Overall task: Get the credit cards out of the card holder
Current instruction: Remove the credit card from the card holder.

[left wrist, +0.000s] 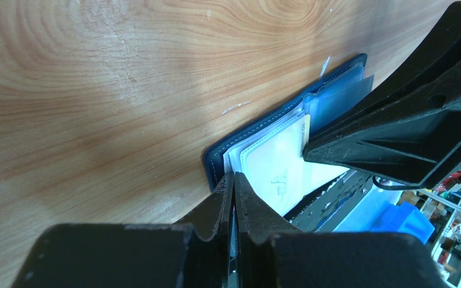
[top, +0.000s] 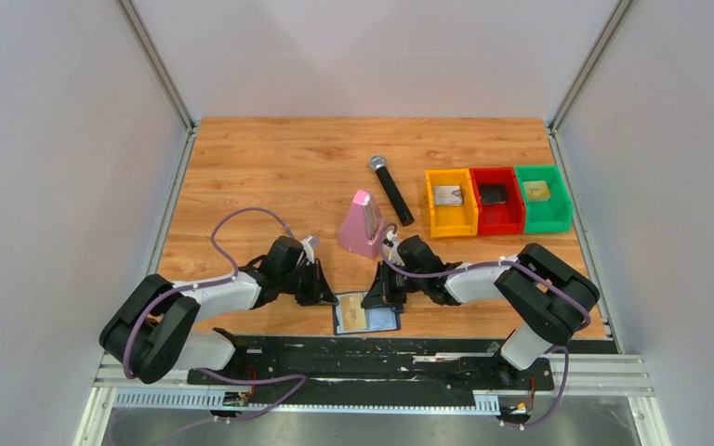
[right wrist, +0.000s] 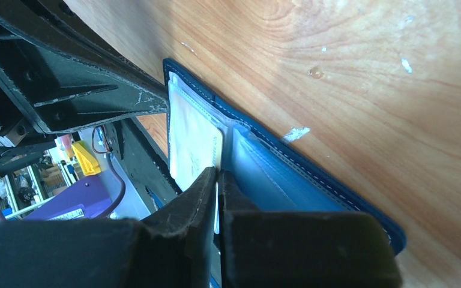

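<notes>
The navy card holder (top: pixel 387 321) lies open at the table's near edge, pale blue-grey inside. It also shows in the left wrist view (left wrist: pixel 219 159) and the right wrist view (right wrist: pixel 312 174). A pale credit card (right wrist: pixel 193 141) with a tan-gold edge (left wrist: pixel 305 131) sits in its left half. My left gripper (top: pixel 328 297) is shut at the holder's left edge (left wrist: pixel 234 177), pinching a thin layer there. My right gripper (top: pixel 375 297) is shut at the middle fold (right wrist: pixel 218 175), with the card's thin pale edge between its fingers. Any other cards are hidden.
A pink metronome (top: pixel 363 224) stands just behind the grippers, with a black microphone (top: pixel 390 190) beyond it. Orange (top: pixel 434 210), red (top: pixel 478 215) and green (top: pixel 563 201) bins, each holding something, stand at the back right. The black base rail (top: pixel 372 358) runs just in front of the holder.
</notes>
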